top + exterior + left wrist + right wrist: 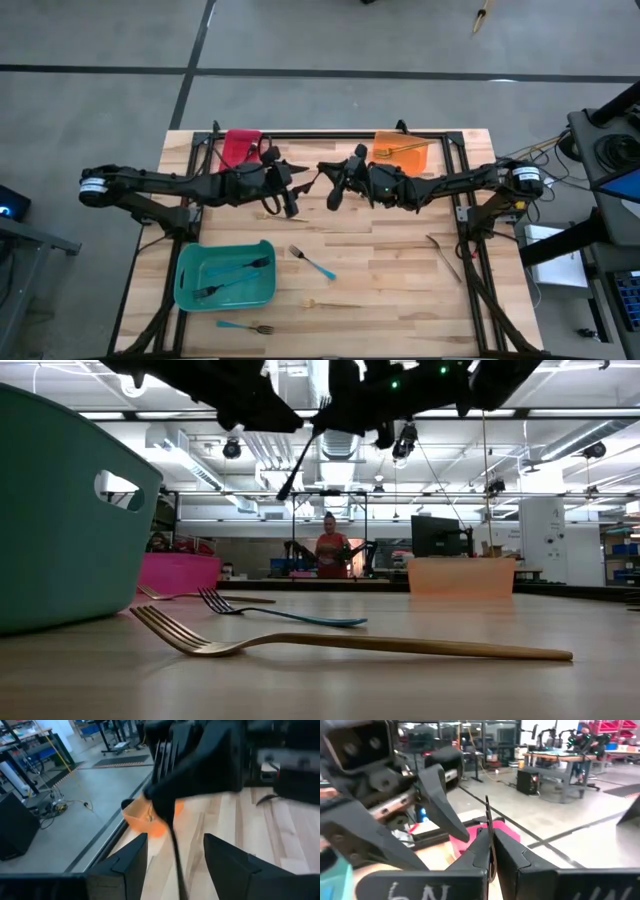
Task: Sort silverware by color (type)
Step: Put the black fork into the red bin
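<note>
Mid-air handover over the table [400, 260]: right gripper [334, 196] pinched a dark fork [308, 184], left gripper [291, 203] gaped. Forks sat in teal bin [190, 290] and orange bin [425, 155]; four lay loose toward six o'clock.

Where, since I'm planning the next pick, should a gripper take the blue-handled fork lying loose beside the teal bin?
I'd take the blue-handled fork at mid-handle, from straight above, jaws across its narrow width: it lies flat on the bare table and its tines curve upward. The open left gripper hangs nearest.
</note>
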